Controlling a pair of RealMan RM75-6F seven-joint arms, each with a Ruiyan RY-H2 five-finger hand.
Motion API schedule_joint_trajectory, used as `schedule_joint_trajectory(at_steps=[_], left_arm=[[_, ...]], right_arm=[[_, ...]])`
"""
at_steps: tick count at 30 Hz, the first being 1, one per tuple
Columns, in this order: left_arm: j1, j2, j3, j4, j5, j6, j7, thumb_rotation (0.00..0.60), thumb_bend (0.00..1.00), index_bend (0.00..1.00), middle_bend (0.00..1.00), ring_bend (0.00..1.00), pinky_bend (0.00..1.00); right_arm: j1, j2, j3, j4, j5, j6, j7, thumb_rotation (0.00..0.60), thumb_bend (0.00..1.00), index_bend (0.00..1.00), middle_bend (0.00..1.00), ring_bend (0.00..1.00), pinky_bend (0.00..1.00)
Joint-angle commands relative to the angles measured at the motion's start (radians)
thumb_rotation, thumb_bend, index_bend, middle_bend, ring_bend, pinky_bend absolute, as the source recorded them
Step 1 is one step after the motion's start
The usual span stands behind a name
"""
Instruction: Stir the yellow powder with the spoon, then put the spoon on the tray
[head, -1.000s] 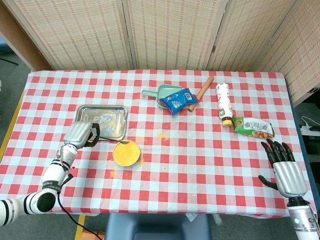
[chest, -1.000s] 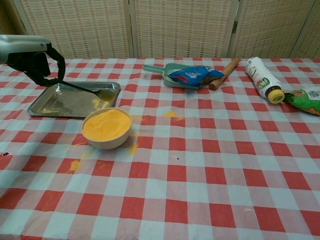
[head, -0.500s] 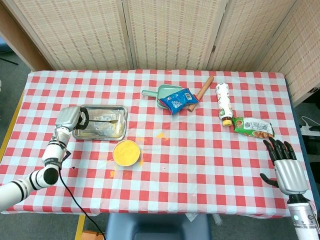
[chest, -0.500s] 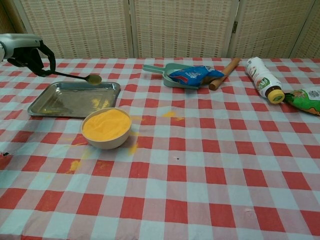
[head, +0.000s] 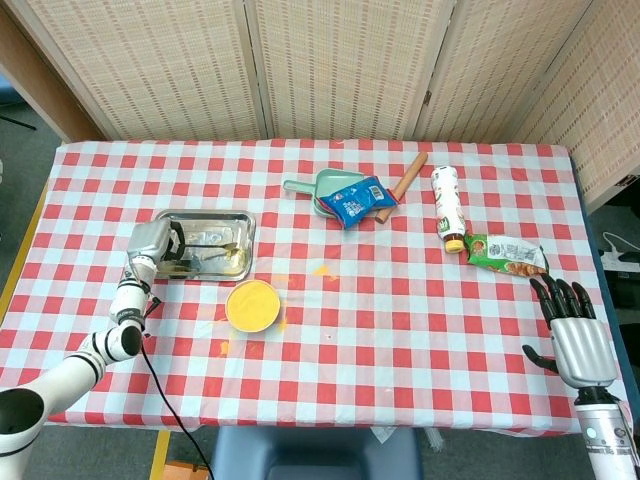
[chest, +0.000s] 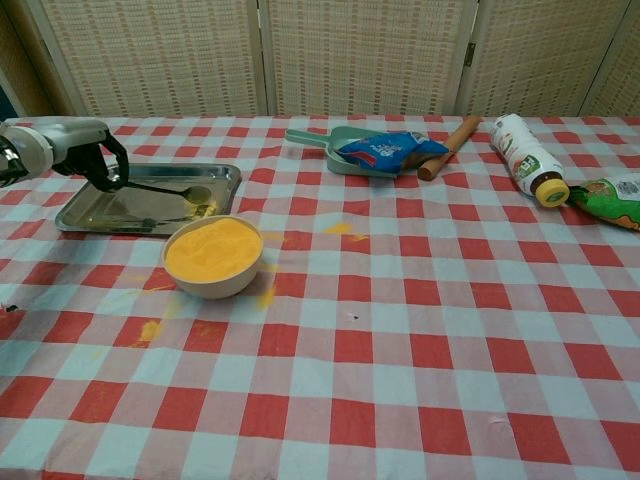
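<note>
The white bowl of yellow powder (head: 252, 305) (chest: 212, 255) stands just in front of the metal tray (head: 205, 214) (chest: 110, 205). My left hand (head: 152, 245) (chest: 75, 150) is at the tray's left edge and grips the handle end of the spoon (head: 215, 252) (chest: 160, 187). The spoon reaches right, low across the tray, its bowl over the tray's right part; I cannot tell if it touches the metal. My right hand (head: 578, 335) hovers at the table's near right corner, fingers spread and holding nothing; the chest view does not show it.
At the back middle lie a green scoop (head: 328, 186) (chest: 325, 140), a blue packet (head: 357, 200) (chest: 385, 150) and a brown stick (head: 405, 175). A bottle (head: 448, 208) (chest: 527, 157) and green packet (head: 505, 253) lie to the right. Spilled yellow powder (head: 322, 270) dots the cloth near the bowl.
The left hand carried the spoon from beside the powder bowl up and to the tray's far left, then came down and right; the spoon now lies low over the tray. The right hand barely moved.
</note>
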Motion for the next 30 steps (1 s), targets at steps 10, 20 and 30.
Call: schedule_joint_trajectory(at_steps=[10, 20, 30], left_arm=[[0.062, 0.083, -0.011, -0.198, 0.091, 0.121, -0.02, 0.6, 0.49, 0.05, 1.0, 1.0, 1.0], [0.453, 0.438, 0.251, -0.857, 0.666, 0.755, -0.073, 0.6, 0.44, 0.0, 0.36, 0.34, 0.47], [0.788, 0.437, 0.364, -0.754, 0.817, 1.192, -0.039, 0.6, 0.42, 0.0, 0.0, 0.0, 0.07]], right_arm=[[-0.009, 0.013, -0.013, -0.01, -0.033, 0.019, 0.018, 0.6, 0.09, 0.0, 0.0, 0.0, 0.0], [-0.032, 0.027, -0.026, -0.023, -0.08, 0.069, 0.033, 0.6, 0.09, 0.0, 0.0, 0.0, 0.0], [-0.045, -0.015, -0.017, -0.027, -0.051, 0.086, -0.097, 0.6, 0.09, 0.0, 0.0, 0.0, 0.0]])
